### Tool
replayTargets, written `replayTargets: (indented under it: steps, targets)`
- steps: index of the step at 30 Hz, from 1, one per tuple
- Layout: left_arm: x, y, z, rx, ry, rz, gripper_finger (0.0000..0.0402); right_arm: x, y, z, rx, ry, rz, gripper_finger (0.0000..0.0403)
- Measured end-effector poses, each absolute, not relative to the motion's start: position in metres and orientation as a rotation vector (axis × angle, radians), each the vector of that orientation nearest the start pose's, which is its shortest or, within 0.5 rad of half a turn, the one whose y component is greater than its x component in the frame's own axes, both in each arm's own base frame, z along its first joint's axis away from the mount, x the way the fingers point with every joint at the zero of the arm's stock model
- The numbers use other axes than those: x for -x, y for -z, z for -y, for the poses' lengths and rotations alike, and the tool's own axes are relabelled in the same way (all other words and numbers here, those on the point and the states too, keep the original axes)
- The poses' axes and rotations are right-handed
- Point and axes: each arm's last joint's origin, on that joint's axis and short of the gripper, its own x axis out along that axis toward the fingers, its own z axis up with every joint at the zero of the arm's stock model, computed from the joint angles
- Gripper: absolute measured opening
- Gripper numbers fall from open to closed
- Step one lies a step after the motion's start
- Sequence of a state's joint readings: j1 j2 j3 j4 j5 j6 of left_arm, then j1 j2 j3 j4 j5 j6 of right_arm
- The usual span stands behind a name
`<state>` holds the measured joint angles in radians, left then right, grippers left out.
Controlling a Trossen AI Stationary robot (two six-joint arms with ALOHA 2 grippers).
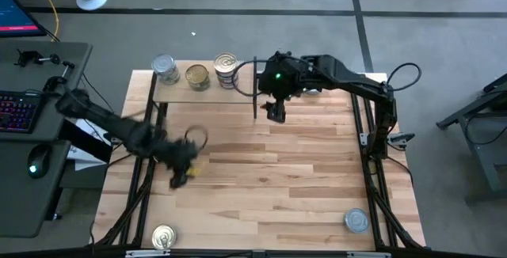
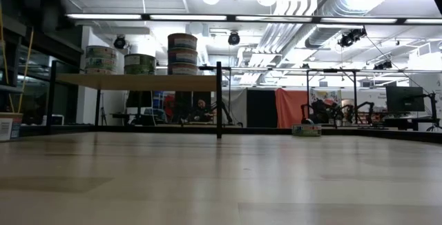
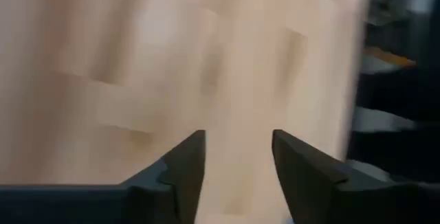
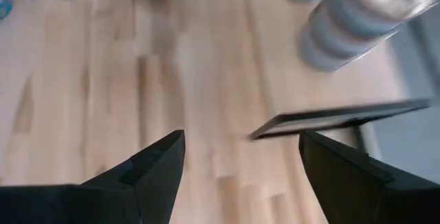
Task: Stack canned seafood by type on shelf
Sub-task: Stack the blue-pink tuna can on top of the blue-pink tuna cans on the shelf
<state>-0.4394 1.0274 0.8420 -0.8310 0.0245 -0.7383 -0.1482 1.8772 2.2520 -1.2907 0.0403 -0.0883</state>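
Note:
The shelf (image 1: 206, 92) stands at the table's far left on thin black uprights. On its board rest a silver-topped tin (image 1: 165, 68), a gold-topped tin (image 1: 197, 76) and a stack of tins (image 1: 226, 70), which also shows in the low view (image 2: 182, 54). My left gripper (image 1: 181, 175) hangs over the table's left middle, blurred. In the left wrist view (image 3: 237, 138) it is open with only bare wood between the fingers. My right gripper (image 1: 275, 114) hangs open off the shelf's right end, with nothing between its fingers (image 4: 240, 138). The stack (image 4: 357, 18) lies beyond it.
A gold-topped tin (image 1: 163, 237) lies near the table's front left corner and a silver-topped tin (image 1: 356, 221) near the front right. Bare wood spreads across the middle of the table (image 1: 301, 171). A desk with a keyboard (image 1: 16, 108) stands to the left of the table.

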Motion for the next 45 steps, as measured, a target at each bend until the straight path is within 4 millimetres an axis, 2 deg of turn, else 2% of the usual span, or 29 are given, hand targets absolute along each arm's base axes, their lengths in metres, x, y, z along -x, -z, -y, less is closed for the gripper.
replayTargets:
  steps: [3, 5, 7, 8, 10, 14, 15, 20, 24, 28, 32, 35, 39, 45]
  targets:
    - [-0.153, -0.248, 0.109, 0.467, 0.06, -1.126, 0.0111, -0.367, -0.402, 0.045, -0.011, 0.094, -1.002, 0.0275]
    - [-0.141, -0.242, 0.125, 0.437, 0.076, -1.184, 0.0065, -0.373, -0.381, 0.036, -0.03, 0.078, -1.055, 0.0267]
    - [-0.13, -0.24, 0.14, 0.406, 0.133, -1.211, 0.002, -0.376, -0.355, 0.025, -0.046, 0.069, -1.134, 0.0245]
    - [-0.125, -0.239, 0.148, 0.381, 0.17, -1.213, 0.0011, -0.378, -0.341, 0.017, -0.046, 0.065, -1.17, 0.0227]
    - [-0.114, -0.238, 0.163, 0.309, 0.248, -1.185, 0.0012, -0.381, -0.314, -0.001, -0.05, 0.064, -1.217, 0.0176]
    - [-0.098, -0.232, 0.188, 0.212, 0.339, -1.132, 0.0002, -0.376, -0.264, -0.042, -0.165, -0.013, -1.309, 0.0034]
    - [-0.096, -0.229, 0.194, 0.214, 0.354, -1.133, 0.0002, -0.373, -0.252, -0.053, -0.205, -0.051, -1.333, 0.0018]
    - [-0.088, -0.217, 0.224, 0.261, 0.471, -1.174, 0.0, -0.344, -0.194, -0.099, -0.31, -0.139, -1.495, 0.0007]
    - [-0.09, -0.201, 0.238, 0.296, 0.448, -1.24, 0.0, -0.325, -0.166, -0.122, -0.341, -0.175, -1.542, 0.0005]
    - [-0.095, -0.186, 0.244, 0.325, 0.392, -1.31, 0.0, -0.319, -0.16, -0.136, -0.316, -0.217, -1.515, 0.0002]
    - [-0.104, -0.174, 0.252, 0.352, 0.389, -1.319, 0.0, -0.318, -0.168, -0.139, -0.248, -0.244, -1.458, 0.0001]
    - [-0.112, -0.163, 0.254, 0.371, 0.37, -1.378, 0.0, -0.314, -0.187, -0.132, -0.188, -0.243, -1.397, 0.0]
    - [-0.132, -0.155, 0.249, 0.41, 0.312, -1.393, 0.0, -0.301, -0.221, -0.118, -0.113, -0.185, -1.305, 0.0]
    - [-0.187, -0.154, 0.212, 0.332, 0.146, -1.166, 0.0, -0.277, -0.273, -0.091, -0.103, -0.074, -1.134, 0.0]
